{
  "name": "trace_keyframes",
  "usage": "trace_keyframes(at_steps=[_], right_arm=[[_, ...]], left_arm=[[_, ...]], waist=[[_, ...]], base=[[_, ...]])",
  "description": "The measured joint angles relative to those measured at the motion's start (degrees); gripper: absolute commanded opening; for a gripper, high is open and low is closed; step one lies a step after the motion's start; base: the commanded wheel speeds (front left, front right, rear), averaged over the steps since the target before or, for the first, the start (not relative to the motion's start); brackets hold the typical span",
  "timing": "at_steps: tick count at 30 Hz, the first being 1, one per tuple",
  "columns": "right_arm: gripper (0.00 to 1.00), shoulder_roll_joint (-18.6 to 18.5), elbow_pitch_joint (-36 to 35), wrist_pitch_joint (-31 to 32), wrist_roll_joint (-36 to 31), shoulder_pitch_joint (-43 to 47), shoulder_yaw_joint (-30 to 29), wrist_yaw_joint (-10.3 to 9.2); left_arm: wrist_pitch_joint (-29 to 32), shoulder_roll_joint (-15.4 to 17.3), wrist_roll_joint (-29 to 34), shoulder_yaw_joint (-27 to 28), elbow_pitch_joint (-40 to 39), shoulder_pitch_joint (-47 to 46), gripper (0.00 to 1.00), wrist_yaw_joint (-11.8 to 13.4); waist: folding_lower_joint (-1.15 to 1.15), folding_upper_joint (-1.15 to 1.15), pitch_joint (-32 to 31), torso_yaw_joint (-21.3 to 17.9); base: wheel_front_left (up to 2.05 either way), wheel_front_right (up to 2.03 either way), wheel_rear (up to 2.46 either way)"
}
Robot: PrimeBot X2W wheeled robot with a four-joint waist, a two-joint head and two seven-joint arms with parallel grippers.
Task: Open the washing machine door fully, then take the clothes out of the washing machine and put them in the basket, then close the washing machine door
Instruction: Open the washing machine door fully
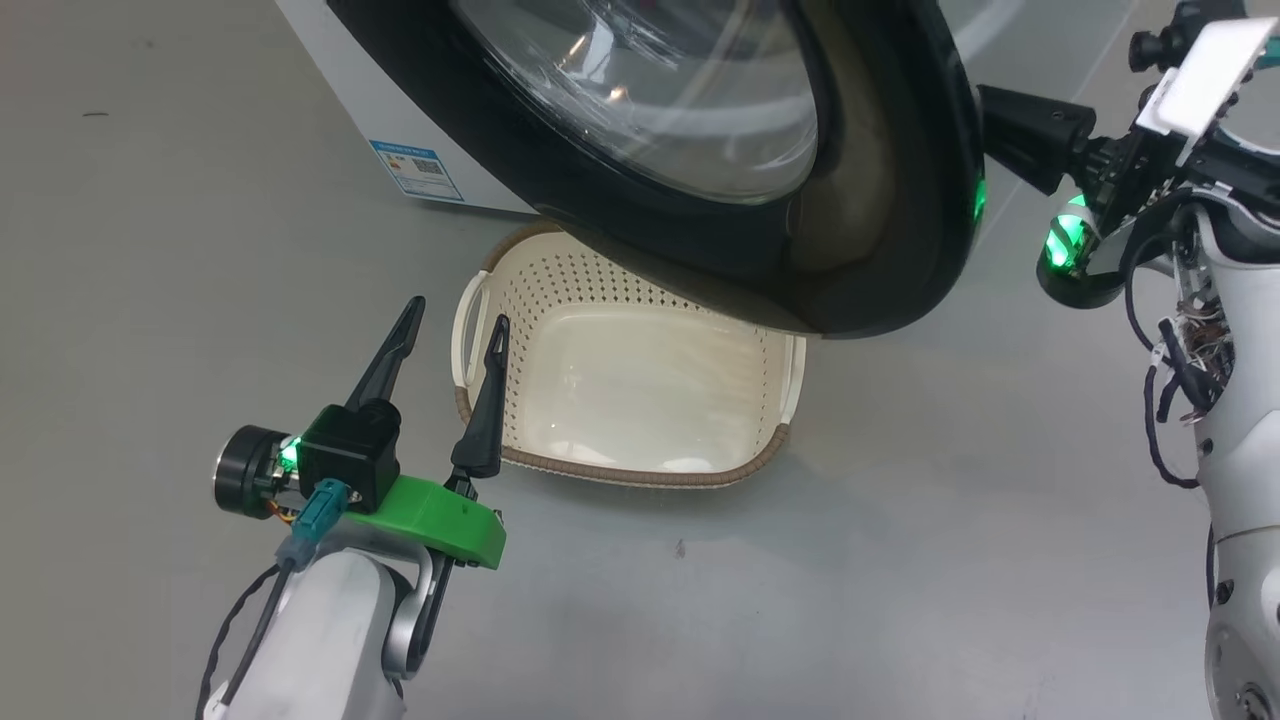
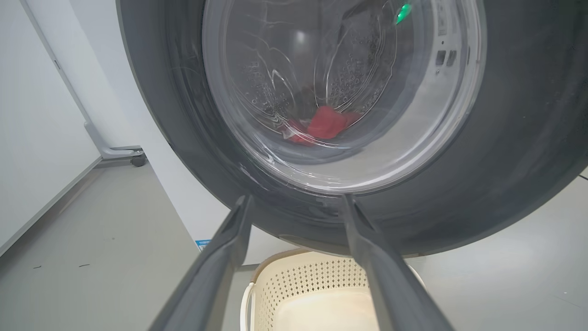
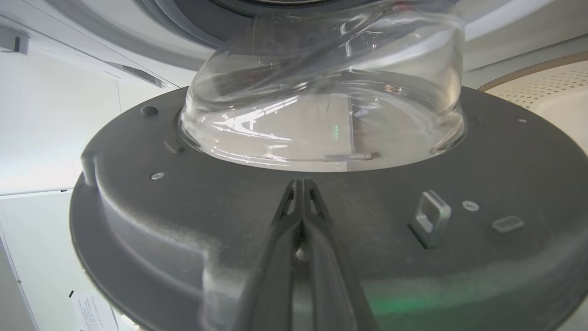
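Observation:
The washing machine door (image 1: pixel 880 250), black-rimmed with a bulging clear window, stands partly swung out from the white washing machine (image 1: pixel 330 60). In the right wrist view my right gripper (image 3: pixel 301 184) is shut with its tips against the door's dark inner face (image 3: pixel 183 220), below the glass bowl (image 3: pixel 321 101). My left gripper (image 1: pixel 455 315) hangs open and empty over the left rim of the cream basket (image 1: pixel 640 475), which sits on the floor under the door. Through the door's window (image 2: pixel 257 82) the red clothes (image 2: pixel 324 124) lie inside the drum. The basket (image 2: pixel 298 280) shows between my left fingers (image 2: pixel 220 266).
My right arm (image 1: pixel 1100 160) reaches in from the right, behind the door's edge. A metal latch hook (image 3: pixel 432 216) sticks out of the door's inner face. A wheeled stand foot (image 2: pixel 131 156) sits by the white wall at the left. Grey floor (image 1: pixel 900 560) lies in front.

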Motion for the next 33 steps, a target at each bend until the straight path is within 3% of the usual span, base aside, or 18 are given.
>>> trace_keyframes(at_steps=[17,33], right_arm=[[0.00,5.2,-1.4,1.6,1.5,8.7,2.5,1.88],[0.00,6.9,-4.2,-0.1,1.9,15.3,5.2,2.43]], left_arm=[[0.0,0.1,0.6,0.6,1.7,2.9,1.00,-0.5],[0.0,0.1,0.6,0.7,3.0,4.8,1.00,-0.5]], waist=[[0.00,0.00,-5.3,0.3],[0.00,0.00,-9.2,2.1]], base=[[0.00,0.00,0.00],[0.00,0.00,0.00]])
